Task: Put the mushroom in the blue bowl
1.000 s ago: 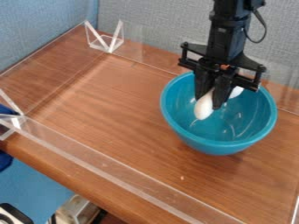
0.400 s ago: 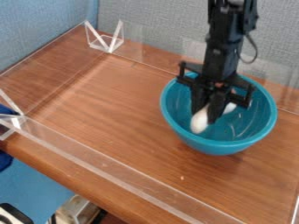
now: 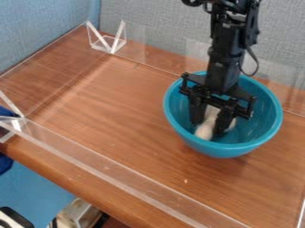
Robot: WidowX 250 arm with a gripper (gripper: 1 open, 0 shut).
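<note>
Pale mushroom (image 3: 205, 130), inside round glossy blue bowl (image 3: 251, 142)

The single black arm enters at the top edge of the view, right of center, and extends downward. Its upper segment is close to vertical. A thin cable forms a loop on the right side of the arm. At the lower end, the wider crossing section of the end effector (image 3: 210, 119) spans left to right. The end effector points downward, its fingers spread apart, one on the left and one on the right.
</note>
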